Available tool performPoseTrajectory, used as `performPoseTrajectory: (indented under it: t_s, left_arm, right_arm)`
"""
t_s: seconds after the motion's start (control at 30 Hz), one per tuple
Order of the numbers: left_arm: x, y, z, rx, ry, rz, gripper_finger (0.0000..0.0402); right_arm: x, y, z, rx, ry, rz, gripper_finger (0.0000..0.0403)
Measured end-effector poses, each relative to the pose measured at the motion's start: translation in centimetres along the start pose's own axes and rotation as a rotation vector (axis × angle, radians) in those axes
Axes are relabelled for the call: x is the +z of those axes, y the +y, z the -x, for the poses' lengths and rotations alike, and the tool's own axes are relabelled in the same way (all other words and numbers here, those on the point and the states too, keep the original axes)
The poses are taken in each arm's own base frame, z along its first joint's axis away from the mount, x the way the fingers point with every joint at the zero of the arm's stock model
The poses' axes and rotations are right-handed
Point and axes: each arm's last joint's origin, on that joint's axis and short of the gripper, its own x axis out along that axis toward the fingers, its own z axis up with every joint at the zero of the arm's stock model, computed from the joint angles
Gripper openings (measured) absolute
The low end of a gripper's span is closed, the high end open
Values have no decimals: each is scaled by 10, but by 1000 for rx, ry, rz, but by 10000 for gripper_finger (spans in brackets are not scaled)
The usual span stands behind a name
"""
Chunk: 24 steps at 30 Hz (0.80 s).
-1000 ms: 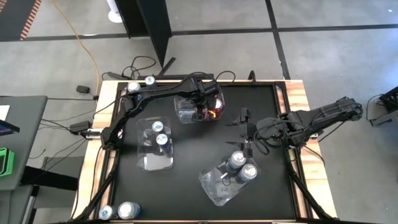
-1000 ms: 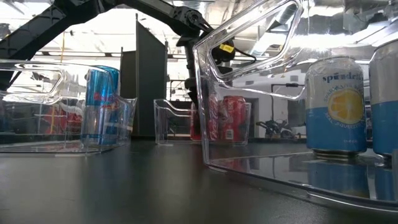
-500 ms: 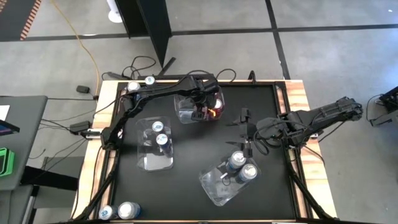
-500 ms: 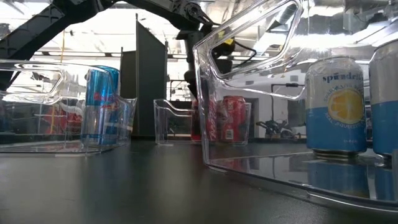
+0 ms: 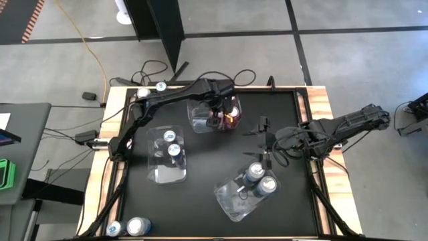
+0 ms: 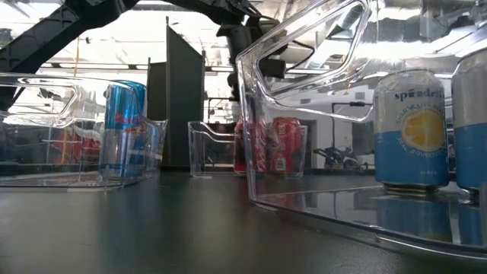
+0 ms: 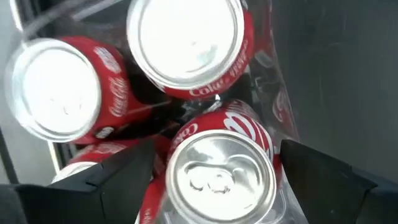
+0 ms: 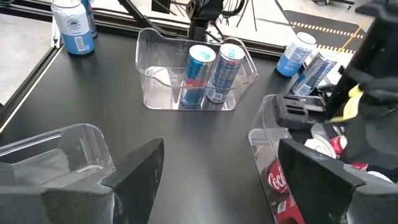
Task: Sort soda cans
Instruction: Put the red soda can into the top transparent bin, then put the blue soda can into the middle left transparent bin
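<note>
Several red soda cans (image 7: 186,43) stand upright in a clear bin (image 5: 212,118) at the far middle of the table. My left gripper (image 7: 216,152) hangs open above them, pointing down. Its fingers stand on either side of the nearest red can (image 7: 217,177), above it and apart from it. In the low view this gripper (image 6: 259,46) is well above the red cans (image 6: 285,144). My right gripper (image 5: 266,144) waits open above the table's right part, with nothing between its fingers. Two dark blue cans (image 8: 210,71) stand in the left bin (image 5: 167,161). Two light blue cans (image 5: 261,179) stand in the near bin (image 5: 241,197).
Two loose cans (image 5: 151,89) stand at the far left corner. Two more cans (image 5: 127,227) stand at the near left corner. Wooden rails (image 5: 321,100) frame the black tabletop, with bare tabletop (image 5: 200,201) between the bins. Cables lie beyond the far edge.
My left gripper has risen straight up from the bin of red cans, still open and still pointing down. The red cans stand where they were.
</note>
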Motion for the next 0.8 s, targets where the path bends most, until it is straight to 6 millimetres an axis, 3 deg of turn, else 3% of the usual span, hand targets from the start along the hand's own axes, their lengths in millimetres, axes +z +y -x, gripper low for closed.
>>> performPoseTrajectory:
  t_s: [0.57, 0.67, 0.8]
  left_arm:
    - [8, -7, 14, 12, -30, -33, 341]
    - [8, -8, 30, 31, -62, -33, 341]
    - [3, -8, 67, 67, -128, -6, 341]
  right_arm:
    - [-9, -1, -8, -15, -1, 14, 332]
    - [-9, -2, -8, -17, 2, 14, 332]
    - [-9, -2, -8, -20, 1, 11, 332]
